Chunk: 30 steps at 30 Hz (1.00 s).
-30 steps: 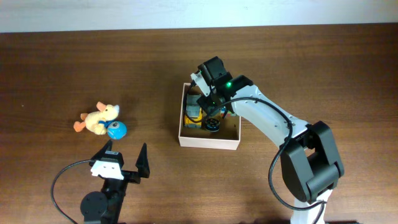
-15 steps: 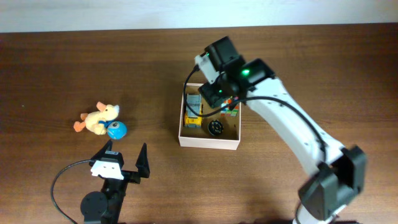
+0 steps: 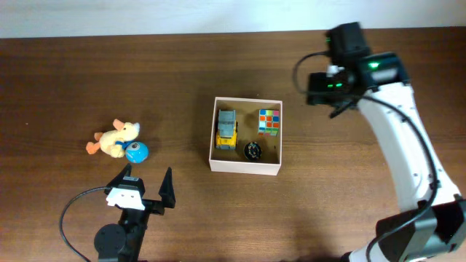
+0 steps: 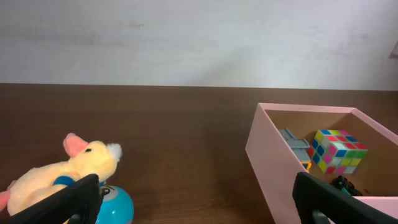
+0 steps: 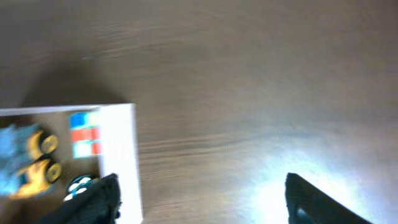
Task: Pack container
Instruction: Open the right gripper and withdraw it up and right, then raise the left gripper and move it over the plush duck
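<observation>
- A dark wooden desk (image 3: 73,73) is filling the view, with a pale wall (image 3: 145,14) running along its far edge.
- The right arm (image 3: 408,145) is hanging over the far right corner, jaws apart and empty.
- The container (image 3: 245,166), white-walled and tan inside, is sitting mid-desk, holding a yellow truck (image 3: 227,131) and a colour cube (image 3: 269,121).
- The left arm (image 3: 127,211) is sitting at the near edge, jaws wide and empty.
- A plush animal (image 3: 115,138) is lying toward the left edge, touching a blue ball (image 3: 136,152).
</observation>
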Available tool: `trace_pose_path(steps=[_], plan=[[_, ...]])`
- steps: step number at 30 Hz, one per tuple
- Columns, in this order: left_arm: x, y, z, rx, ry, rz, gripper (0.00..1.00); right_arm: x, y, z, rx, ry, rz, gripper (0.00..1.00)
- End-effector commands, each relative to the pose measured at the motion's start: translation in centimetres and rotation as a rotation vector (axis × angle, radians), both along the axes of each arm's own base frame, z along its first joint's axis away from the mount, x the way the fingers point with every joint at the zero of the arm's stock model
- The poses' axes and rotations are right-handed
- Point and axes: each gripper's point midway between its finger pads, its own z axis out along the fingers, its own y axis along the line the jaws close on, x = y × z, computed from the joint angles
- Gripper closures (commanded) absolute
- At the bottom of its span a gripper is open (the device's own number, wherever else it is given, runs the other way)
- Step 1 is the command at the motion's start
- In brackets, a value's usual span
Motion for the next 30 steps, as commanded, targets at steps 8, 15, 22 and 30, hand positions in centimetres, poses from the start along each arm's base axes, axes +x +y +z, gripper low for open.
trace_pose_path(steps=[8,15,22,30], plan=[[-0.1,-0.3,-0.1,0.018,-0.007,-0.017,0.01,-1.7,-8.6,0.1,0.024,0.047,-0.282,0.01],[-0.1,-0.3,-0.1,0.018,-0.007,-0.017,0.01,-2.3,-8.5,-0.3,0.023,0.077,-0.274,0.01],[0.0,-0.1,-0.1,0.019,-0.006,-0.004,0.01,-2.2,-8.6,-0.3,0.022,0.076,-0.275,0.01],[0.6,2.8,-0.6,-0.053,0.045,0.169,0.01,-2.2,-8.6,-0.3,0.023,0.076,-0.275,0.01]])
